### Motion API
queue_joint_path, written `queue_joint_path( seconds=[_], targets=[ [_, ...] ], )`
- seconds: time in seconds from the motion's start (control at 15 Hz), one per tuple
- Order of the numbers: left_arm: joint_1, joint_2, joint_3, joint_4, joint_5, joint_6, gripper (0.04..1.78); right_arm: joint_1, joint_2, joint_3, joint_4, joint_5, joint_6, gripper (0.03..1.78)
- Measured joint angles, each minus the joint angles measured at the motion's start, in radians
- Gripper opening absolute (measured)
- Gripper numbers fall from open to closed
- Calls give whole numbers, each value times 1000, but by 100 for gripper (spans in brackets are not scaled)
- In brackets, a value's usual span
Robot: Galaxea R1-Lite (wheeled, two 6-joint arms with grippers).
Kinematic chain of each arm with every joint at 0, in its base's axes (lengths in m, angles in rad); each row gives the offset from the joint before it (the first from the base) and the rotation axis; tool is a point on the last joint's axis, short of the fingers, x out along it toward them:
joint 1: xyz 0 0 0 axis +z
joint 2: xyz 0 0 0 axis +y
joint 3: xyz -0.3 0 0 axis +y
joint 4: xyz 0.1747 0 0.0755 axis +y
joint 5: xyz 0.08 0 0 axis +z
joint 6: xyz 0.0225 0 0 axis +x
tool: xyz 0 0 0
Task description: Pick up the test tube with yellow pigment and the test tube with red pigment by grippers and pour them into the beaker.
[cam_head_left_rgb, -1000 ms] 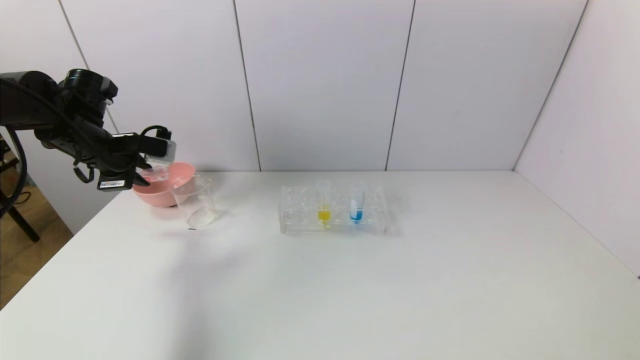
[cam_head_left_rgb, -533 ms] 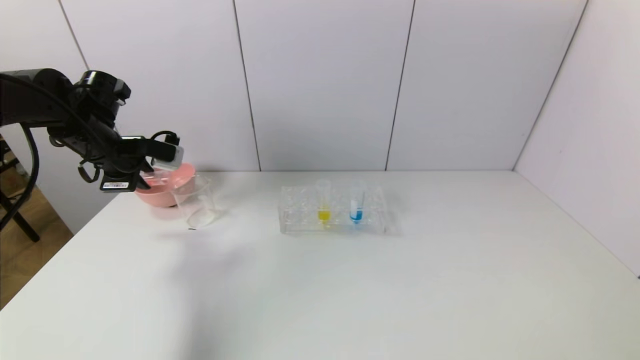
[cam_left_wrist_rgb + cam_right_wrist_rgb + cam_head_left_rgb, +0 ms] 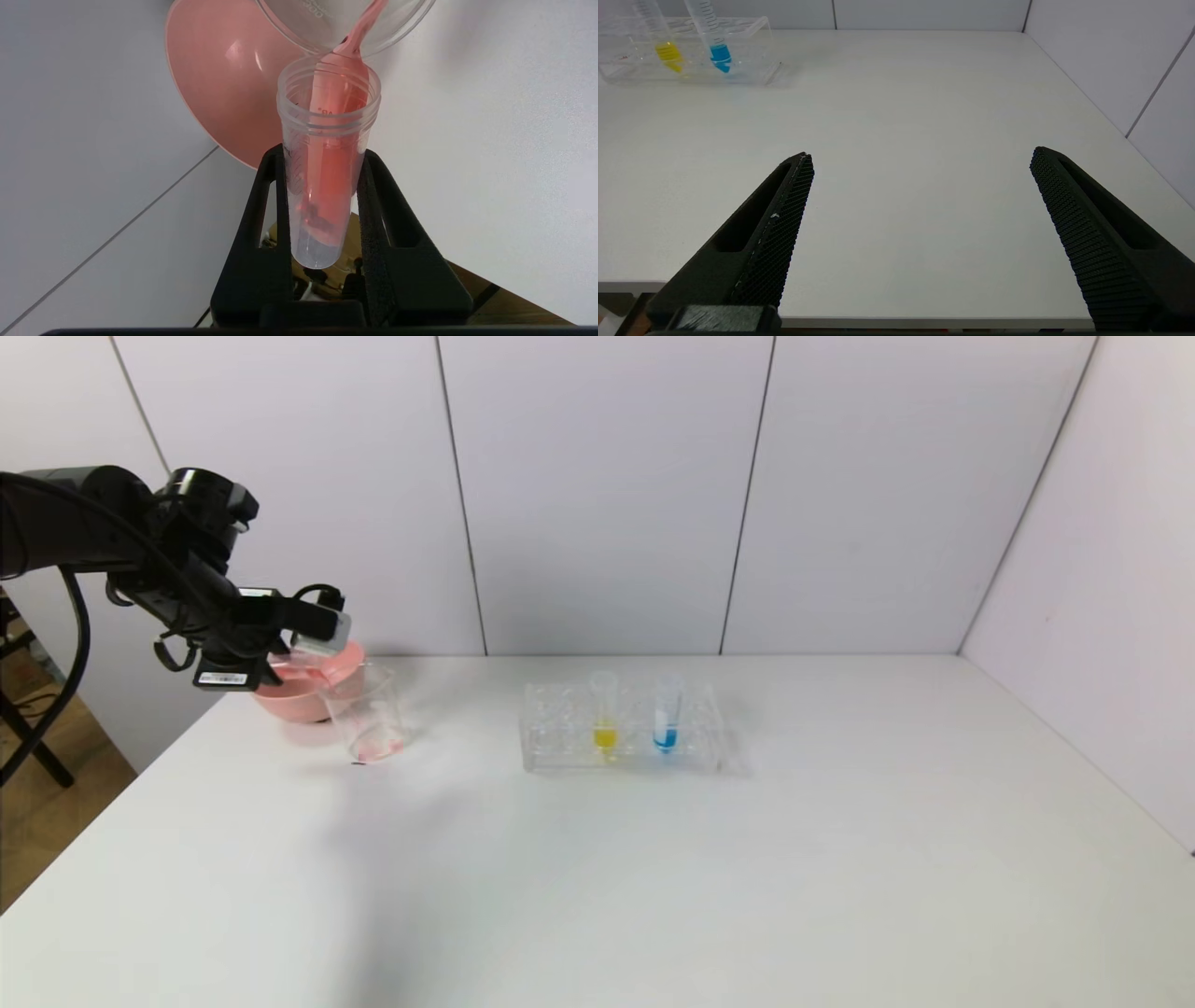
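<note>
**Red goes into the beaker; yellow waits in the rack**

At far left, our left claw is clamped on the red tube, tipped mouth-down over the beaker. A second ago the beaker floor looked clear; now a pink-red pool lies in it, and the wrist view shows a thin red stream running from the tube's threaded lip over the beaker rim. The arm has also edged a little toward the beaker. We judge the first pour only just begun, with most of the liquid still in the tube, so half the task is not yet done.

The tube is slim clear plastic, round-bottomed, printed with fine graduations. The claw fingers are matte black and slotted. Behind the beaker sits a smooth pink bowl, glossy inside. The beaker is thin, clear and cylindrical.

Toward the middle of the white desk, the clear rack holds the yellow tube upright, untouched, beside a blue tube.

At right, our right claw hangs parked off the desk's near edge, its knurled black fingers wide apart and empty.
</note>
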Motion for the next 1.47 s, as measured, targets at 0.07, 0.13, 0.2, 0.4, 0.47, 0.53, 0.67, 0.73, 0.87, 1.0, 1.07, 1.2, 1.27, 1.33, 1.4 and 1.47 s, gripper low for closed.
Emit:
queue_joint_path(
  seconds=[0.07, 0.13, 0.2, 0.4, 0.47, 0.53, 0.67, 0.73, 0.87, 1.0, 1.07, 1.2, 1.27, 1.33, 1.4, 1.47],
  targets=[
    [-4, 1, -2, 0, 13, 0, 43, 0, 0, 0, 0, 0, 0, 170],
    [-8, 3, -4, 0, 20, 0, 43, 0, 0, 0, 0, 0, 0, 170],
    [-9, 4, -5, 0, 22, 0, 43, 0, 0, 0, 0, 0, 0, 170],
    [-13, 5, -6, -1, 26, 0, 43, 0, 0, 0, 0, 0, 0, 170],
    [-14, 5, -6, -2, 29, 0, 43, 0, 0, 0, 0, 0, 0, 170],
    [-16, 5, -6, -4, 29, 1, 43, 0, 0, 0, 0, 0, 0, 170],
    [-19, 5, -6, -8, 35, 0, 43, 0, 0, 0, 0, 0, 0, 170],
    [-21, 4, -7, -9, 40, 1, 43, 0, 0, 0, 0, 0, 0, 170],
    [-29, 4, -9, -10, 49, 1, 43, 0, 0, 0, 0, 0, 0, 170],
    [-33, 3, -9, -11, 56, 1, 43, 0, 0, 0, 0, 0, 0, 170],
    [-35, 3, -9, -10, 56, 1, 43, 0, 0, 0, 0, 0, 0, 170],
    [-37, 3, -9, -11, 58, 1, 43, 0, 0, 0, 0, 0, 0, 170],
    [-36, 2, -9, -11, 58, 1, 43, 0, 0, 0, 0, 0, 0, 170],
    [-37, 2, -9, -12, 58, 2, 43, 0, 0, 0, 0, 0, 0, 170],
    [-38, 2, -9, -12, 58, 3, 43, 0, 0, 0, 0, 0, 0, 170],
    [-42, 1, -10, -13, 65, 7, 43, 0, 0, 0, 0, 0, 0, 170]
  ],
)
